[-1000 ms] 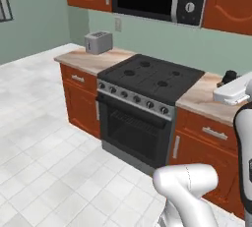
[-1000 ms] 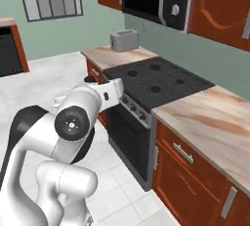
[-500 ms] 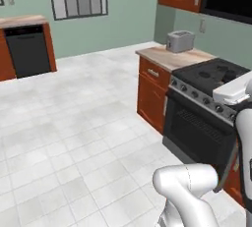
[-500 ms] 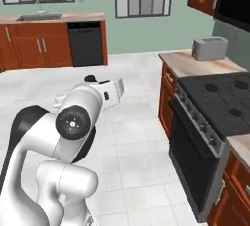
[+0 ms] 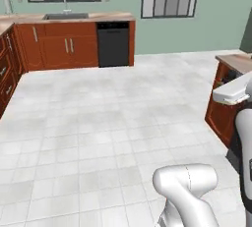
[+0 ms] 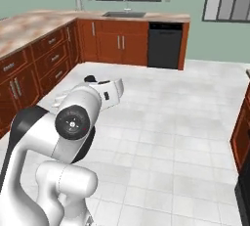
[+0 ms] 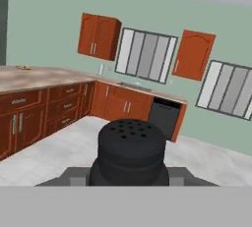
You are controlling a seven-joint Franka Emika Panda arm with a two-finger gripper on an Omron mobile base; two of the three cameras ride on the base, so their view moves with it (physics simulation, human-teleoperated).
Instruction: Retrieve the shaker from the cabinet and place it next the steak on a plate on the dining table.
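The shaker (image 7: 131, 147), small, black and round with holes in its top, stands upright at the bottom centre of the hand view. My gripper (image 7: 131, 178) is shut on it, its jaws pressed against the lower sides. In the right base view the folded white arm carries the hand (image 6: 108, 93) out over the floor, with a dark tip (image 6: 90, 79) at its far end. Reddish-brown wall cabinets (image 7: 98, 37) with curved-panel doors hang beside the windows. The plate shows small on the dining table, the long counter at the left of the hand view.
A black dishwasher (image 5: 113, 44) and a sink counter (image 6: 123, 13) line the far wall. Low drawer cabinets (image 6: 29, 68) run along the left. A cabinet end (image 5: 222, 110) stands at the right. White tiled floor (image 5: 108, 123) lies open ahead.
The base has turned, so both base views have swung from the stove and microwave to the sink wall and open floor. The arm keeps its folded pose with the shaker held.
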